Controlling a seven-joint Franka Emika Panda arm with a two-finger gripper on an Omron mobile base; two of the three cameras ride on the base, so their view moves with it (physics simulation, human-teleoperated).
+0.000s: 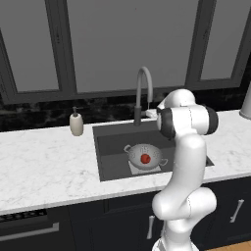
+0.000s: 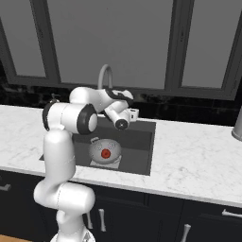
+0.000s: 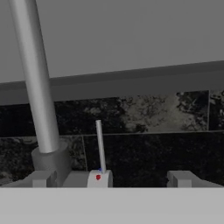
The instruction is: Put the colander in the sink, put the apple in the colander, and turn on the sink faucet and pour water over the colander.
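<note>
A kitchen wall of dark-framed grey windows (image 1: pixel 122 44) rises at 12 o'clock above a black marbled backsplash (image 1: pixel 44 115), with dark cabinets (image 1: pixel 117 220) below the white marble tabletop (image 1: pixel 44 166). Set into that tabletop, the dark grey sink (image 1: pixel 110 147) holds the colander (image 1: pixel 145 157), which sits on the pale drain plate near the basin's middle. The faucet (image 1: pixel 142 90) arches up at 12 o'clock from the colander, on the sink's back edge. A beige soap bottle (image 1: pixel 76 122) stands on the tabletop at 10 o'clock from the sink, just beside its corner. The apple (image 1: pixel 145 158) lies inside the colander. In the hand view, the tool (image 3: pixel 109 178) faces the backsplash, its two tips set wide apart with nothing between them; the faucet's stem is at 10 o'clock and a thin lever (image 3: pixel 99 146) stands at 12 o'clock.
</note>
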